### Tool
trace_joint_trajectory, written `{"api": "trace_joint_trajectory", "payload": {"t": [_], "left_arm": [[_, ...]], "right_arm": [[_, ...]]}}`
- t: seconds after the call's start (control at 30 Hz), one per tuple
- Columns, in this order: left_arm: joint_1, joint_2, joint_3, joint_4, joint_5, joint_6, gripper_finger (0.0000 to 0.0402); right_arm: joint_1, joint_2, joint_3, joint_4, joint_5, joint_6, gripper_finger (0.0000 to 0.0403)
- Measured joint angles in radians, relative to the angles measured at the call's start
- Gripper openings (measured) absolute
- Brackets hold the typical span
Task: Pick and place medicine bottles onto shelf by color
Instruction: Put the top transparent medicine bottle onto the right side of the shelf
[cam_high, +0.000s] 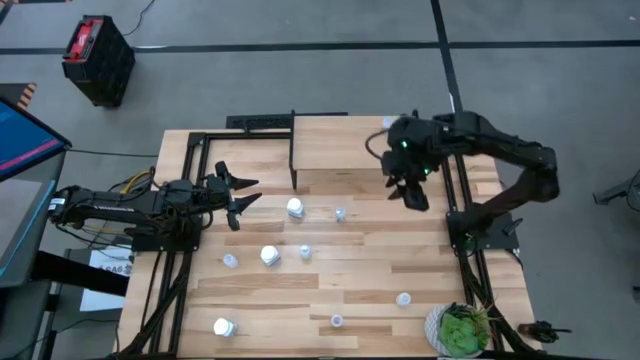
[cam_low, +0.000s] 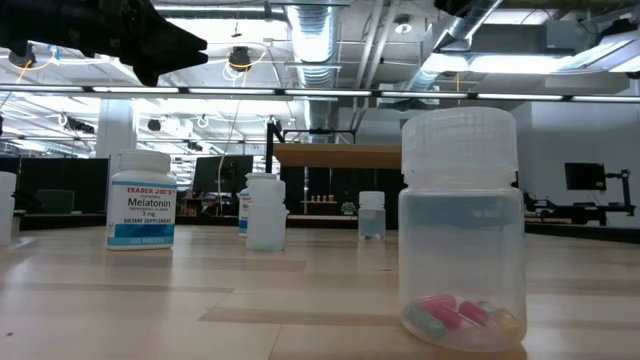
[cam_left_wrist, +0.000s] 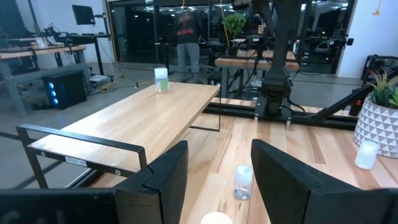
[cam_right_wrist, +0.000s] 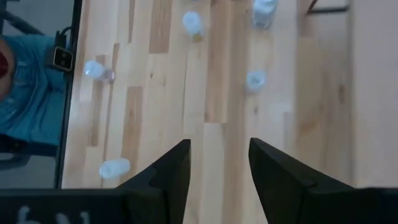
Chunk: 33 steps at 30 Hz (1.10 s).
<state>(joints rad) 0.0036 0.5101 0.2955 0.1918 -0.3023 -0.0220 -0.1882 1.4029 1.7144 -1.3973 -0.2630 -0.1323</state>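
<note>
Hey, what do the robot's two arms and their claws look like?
Both arms are dark, jointed and matte. The left claw has two black pointed fingers. The right claw looks the same, and a small green light glows on the right arm's wrist, with dark cables along it.

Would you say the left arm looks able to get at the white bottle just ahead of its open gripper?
Probably yes. The left gripper stands open, pointing toward the white bottle, with only bare table between them in the high view. The small clear bottle sits beyond it, not in the way.
</note>
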Motion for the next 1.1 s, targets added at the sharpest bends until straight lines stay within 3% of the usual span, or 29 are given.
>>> {"api": "trace_joint_trajectory", "payload": {"t": [0.2,0.37,0.6,0.8,1.1], "left_arm": [[0.0,0.0,0.0,0.0,0.0,-0.005,0.0165],[0.0,0.0,0.0,0.0,0.0,-0.008,0.0165],[0.0,0.0,0.0,-0.001,0.0,-0.023,0.0165],[0.0,0.0,0.0,-0.002,0.0,-0.022,0.0165],[0.0,0.0,0.0,-0.024,0.0,-0.023,0.0165]], "right_arm": [[0.053,-0.125,-0.292,0.27,0.027,0.109,0.0173],[0.087,-0.148,-0.441,0.545,0.112,0.163,0.0167],[0.113,-0.044,-0.495,0.656,0.118,0.178,0.0164],[0.13,0.081,-0.494,0.733,0.222,0.184,0.0161],[0.129,0.171,-0.493,0.741,0.267,0.158,0.015]]}}
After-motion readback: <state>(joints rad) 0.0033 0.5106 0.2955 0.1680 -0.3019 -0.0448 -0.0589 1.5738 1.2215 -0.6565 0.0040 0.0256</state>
